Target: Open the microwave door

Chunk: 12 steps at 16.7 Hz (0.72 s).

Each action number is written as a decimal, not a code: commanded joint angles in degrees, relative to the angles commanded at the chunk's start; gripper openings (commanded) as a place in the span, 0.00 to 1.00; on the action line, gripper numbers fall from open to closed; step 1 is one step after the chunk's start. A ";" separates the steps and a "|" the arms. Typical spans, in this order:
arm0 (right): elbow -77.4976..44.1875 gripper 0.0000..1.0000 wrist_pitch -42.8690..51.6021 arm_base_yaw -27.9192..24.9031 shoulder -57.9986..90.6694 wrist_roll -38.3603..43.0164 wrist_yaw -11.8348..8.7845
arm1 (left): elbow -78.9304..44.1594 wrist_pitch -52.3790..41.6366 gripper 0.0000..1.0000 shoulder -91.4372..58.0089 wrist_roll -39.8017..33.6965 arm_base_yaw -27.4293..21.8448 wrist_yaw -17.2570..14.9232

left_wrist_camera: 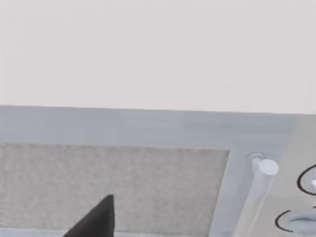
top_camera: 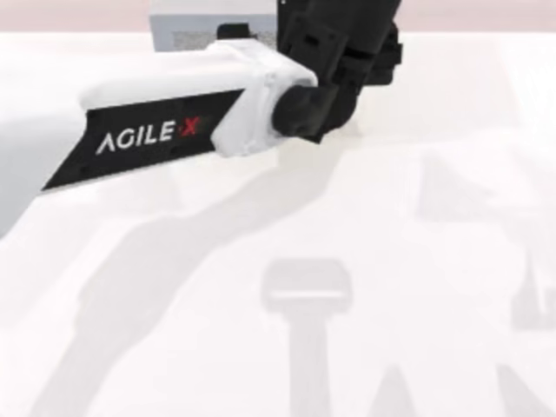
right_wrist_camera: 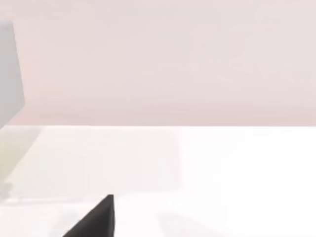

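Note:
The silver-grey microwave [top_camera: 195, 26] stands at the table's far edge, mostly hidden behind my left arm. Its door [left_wrist_camera: 123, 128] with the speckled mesh window [left_wrist_camera: 138, 182] fills the lower half of the left wrist view. The slim handle [left_wrist_camera: 259, 192] runs along the door edge beside the knob panel. My left gripper [top_camera: 343, 52] hovers close in front of the door, open and holding nothing. Only one dark fingertip [left_wrist_camera: 101, 219] shows, off to one side of the handle and not touching it. My right gripper [right_wrist_camera: 148, 232] is parked over bare table, open, with one fingertip [right_wrist_camera: 101, 219] visible.
Two round knobs [left_wrist_camera: 301, 219] sit just past the handle. My left arm's white forearm [top_camera: 165, 122] crosses the far left of the table. A grey side of the microwave [right_wrist_camera: 10, 69] shows at the edge of the right wrist view.

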<state>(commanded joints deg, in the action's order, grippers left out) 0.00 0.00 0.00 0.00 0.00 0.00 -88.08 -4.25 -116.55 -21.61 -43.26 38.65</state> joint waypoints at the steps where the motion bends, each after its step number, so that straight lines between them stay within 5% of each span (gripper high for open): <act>1: 0.00 1.00 0.00 0.00 0.00 0.00 0.00 | -1.67 0.40 1.00 -1.76 0.46 0.65 -0.57; 11: 0.00 1.00 0.00 0.00 0.00 0.00 0.00 | -10.54 2.71 1.00 -11.35 3.22 4.87 -4.30; 12: 0.00 1.00 0.00 0.00 0.00 0.00 0.00 | -10.54 2.71 0.92 -11.35 3.22 4.87 -4.30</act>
<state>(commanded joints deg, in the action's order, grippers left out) 0.00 0.00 0.00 0.00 0.00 0.00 -98.62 -1.55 -127.90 -18.40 -38.40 34.35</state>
